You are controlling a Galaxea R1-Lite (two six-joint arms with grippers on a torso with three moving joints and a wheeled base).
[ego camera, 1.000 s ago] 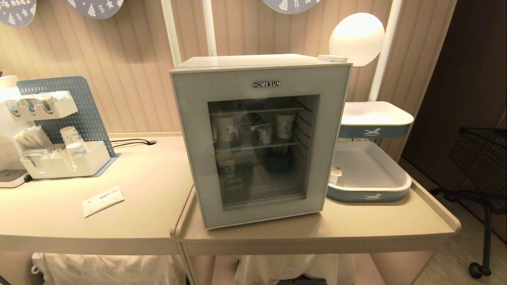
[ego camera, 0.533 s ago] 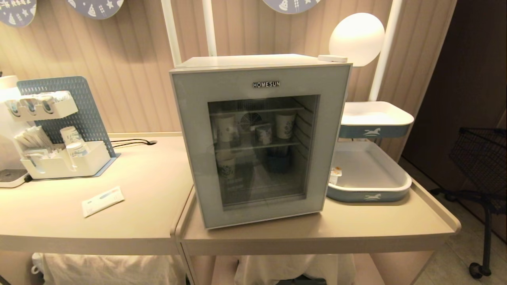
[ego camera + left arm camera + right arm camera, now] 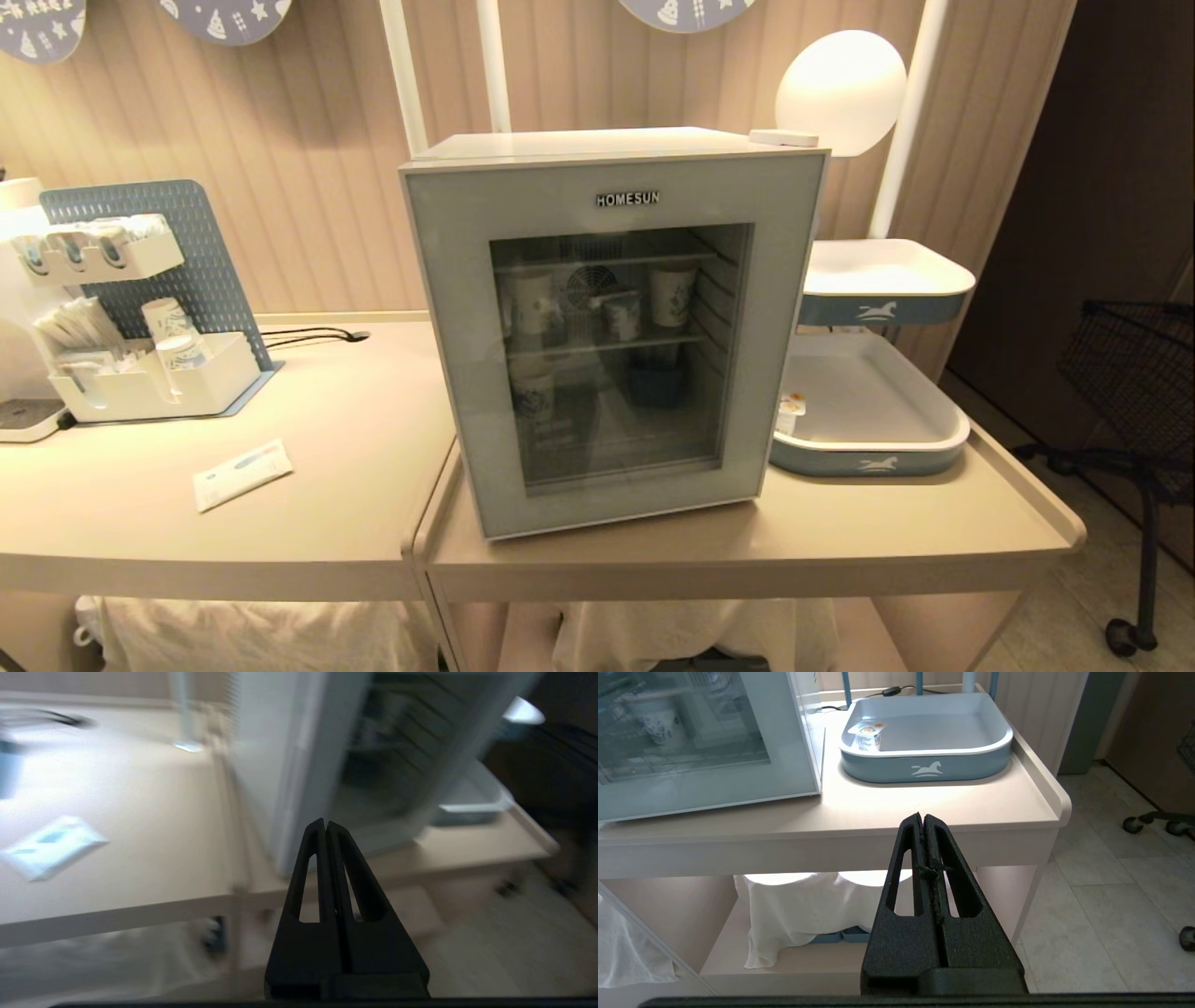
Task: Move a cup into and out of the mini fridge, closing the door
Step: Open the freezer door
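Note:
The mini fridge (image 3: 607, 149) stands on the right-hand table with its door (image 3: 448, 327) shut. Behind the dark glass, the small squat cup (image 3: 624, 315) sits on the middle wire shelf between two taller paper cups (image 3: 672, 294). Neither arm shows in the head view. In the left wrist view my left gripper (image 3: 325, 822) is shut and empty, low in front of the table, pointing at the door's (image 3: 317, 765) left edge. My right gripper (image 3: 923, 815) is shut and empty too, below the table's front edge, right of the door (image 3: 705, 784).
A blue-and-white tray (image 3: 878, 462) right of the fridge holds a small cup with an orange-marked lid (image 3: 790, 413), under a second tray (image 3: 882, 280). The left table carries a sachet (image 3: 241, 473) and an organiser with cups (image 3: 149, 387). A wheeled black basket (image 3: 1134, 373) stands at far right.

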